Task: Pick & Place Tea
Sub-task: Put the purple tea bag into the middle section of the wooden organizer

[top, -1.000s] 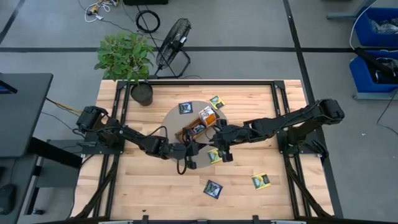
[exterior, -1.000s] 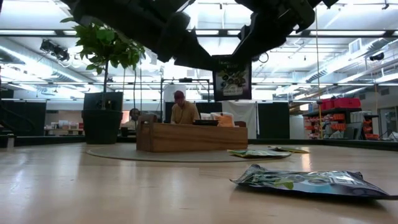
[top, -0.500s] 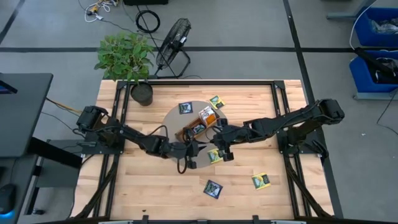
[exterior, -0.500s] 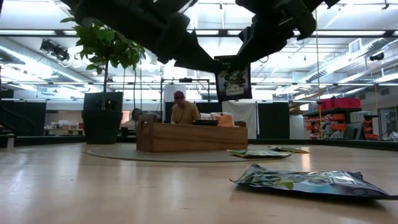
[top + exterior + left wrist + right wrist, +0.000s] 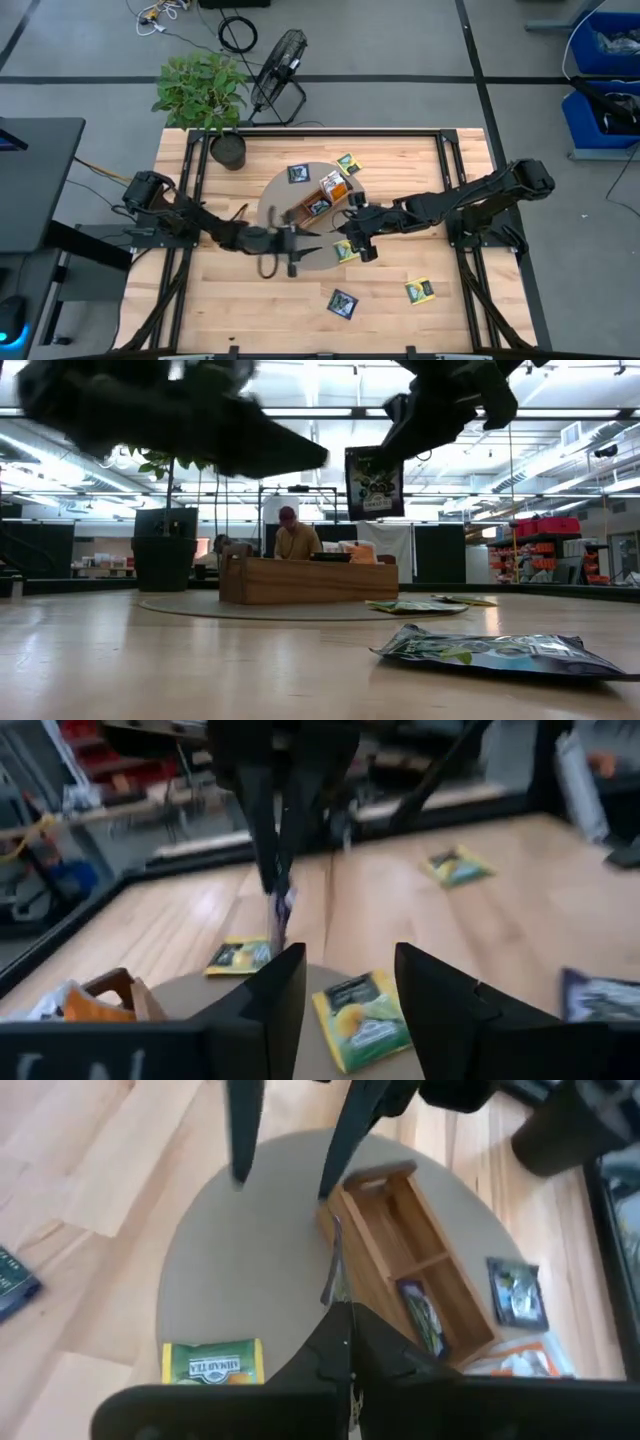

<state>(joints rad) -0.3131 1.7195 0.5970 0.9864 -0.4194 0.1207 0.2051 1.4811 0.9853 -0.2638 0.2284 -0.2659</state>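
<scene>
Pale butcher-block wooden tabletop (image 5: 220, 300), black-framed, on grey shop flooring.

Round grey mat (image 5: 285, 195), mid-tabletop, toward the far edge.

Long brown wooden compartment tray (image 5: 322, 200), lying on the mat; a few packets already filed inside.

Left gripper (image 5: 308, 240), over the mat's near rim; fingers spread, carrying nothing.

Right gripper (image 5: 347, 228), at the mat's right rim; fingers clenched on the top edge of a dark navy tea packet (image 5: 372, 482), which hangs upright above the tray.

Loose flat square tea packets: one yellow-green packet (image 5: 345, 251) at the mat's near-right rim; one dark navy packet (image 5: 342, 302) and one yellow-green packet (image 5: 419, 291) toward the near edge; two more beyond the tray.

Handling, as judged: very light, thin, pliable, glossy wrapper likely slippery. Pinch one edge or corner; avoid crushing the middle.
</scene>
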